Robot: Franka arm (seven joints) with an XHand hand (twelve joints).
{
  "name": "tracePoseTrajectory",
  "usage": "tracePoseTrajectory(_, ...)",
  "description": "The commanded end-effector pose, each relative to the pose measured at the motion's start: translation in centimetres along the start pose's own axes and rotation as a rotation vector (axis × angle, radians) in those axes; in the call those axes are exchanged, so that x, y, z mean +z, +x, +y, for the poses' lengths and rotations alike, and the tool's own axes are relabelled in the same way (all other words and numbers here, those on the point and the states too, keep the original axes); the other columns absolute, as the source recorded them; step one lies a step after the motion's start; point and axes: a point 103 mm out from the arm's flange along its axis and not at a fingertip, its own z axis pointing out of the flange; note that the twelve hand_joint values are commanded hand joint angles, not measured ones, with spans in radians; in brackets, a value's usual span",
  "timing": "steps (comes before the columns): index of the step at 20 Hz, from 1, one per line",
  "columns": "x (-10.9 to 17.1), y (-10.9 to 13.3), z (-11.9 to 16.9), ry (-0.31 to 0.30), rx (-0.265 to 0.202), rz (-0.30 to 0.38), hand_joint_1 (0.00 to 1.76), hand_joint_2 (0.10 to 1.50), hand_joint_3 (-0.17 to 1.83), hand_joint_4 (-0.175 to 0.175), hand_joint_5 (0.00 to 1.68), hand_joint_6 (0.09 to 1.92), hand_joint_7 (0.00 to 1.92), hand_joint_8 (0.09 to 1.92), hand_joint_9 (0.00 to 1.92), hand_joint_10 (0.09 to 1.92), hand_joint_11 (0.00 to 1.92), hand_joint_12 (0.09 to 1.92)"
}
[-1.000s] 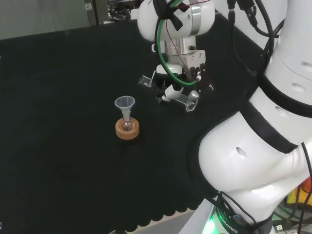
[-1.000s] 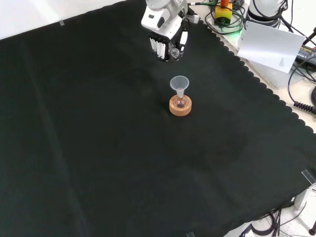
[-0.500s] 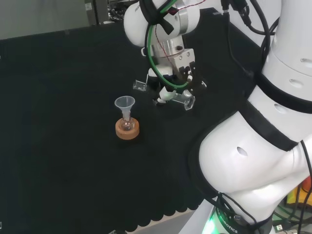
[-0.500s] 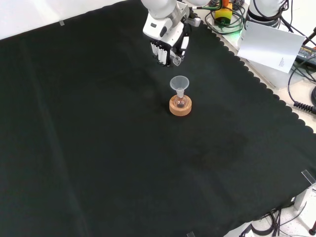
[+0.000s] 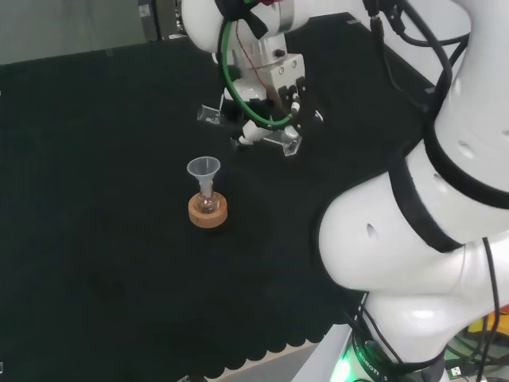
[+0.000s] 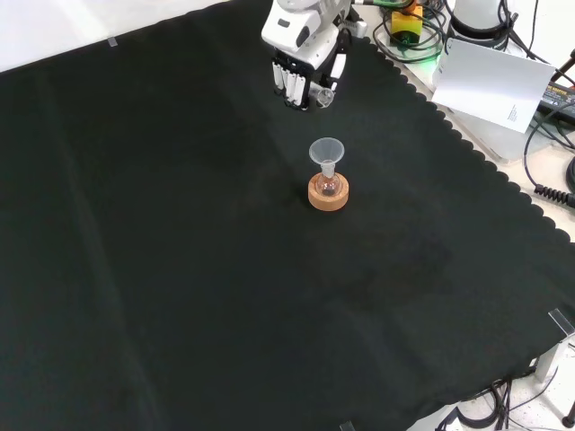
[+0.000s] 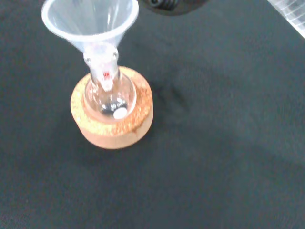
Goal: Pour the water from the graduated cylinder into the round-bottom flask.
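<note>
Graduated cylinder (image 5: pixel 253 131) — clear and lying nearly level — sits in the hand (image 5: pixel 269 119), whose fingers curl round it above the cloth (image 5: pixel 95 199), up and to the right of the flask in the head view. Round-bottom flask (image 5: pixel 208 204) stands upright in its cork ring (image 5: pixel 208 212) with a clear funnel (image 5: pixel 203 170) in its neck — well apart from the hand.

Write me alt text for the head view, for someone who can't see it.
A white robot arm's hand holds a clear cylinder tipped nearly flat above a black cloth. Below and to its left, a small round flask with a clear funnel in its neck sits on a cork ring.
</note>
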Motion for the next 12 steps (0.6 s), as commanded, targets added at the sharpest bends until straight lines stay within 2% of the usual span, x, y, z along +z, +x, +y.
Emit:
tracePoseTrajectory(1, 5.72, -0.62, 0.63, 0.239, 0.039, -0.125, 1.27, 1.10, 0.00, -0.175, 1.00, 0.97, 1.03, 0.95, 1.46, 0.09, 1.28, 0.71)
tracePoseTrajectory(12, 5.63, -1.05, 0.23, 0.233, 0.048, -0.109, 1.27, 1.10, 0.00, -0.175, 1.00, 0.97, 1.03, 0.95, 1.47, 0.09, 1.28, 0.71)
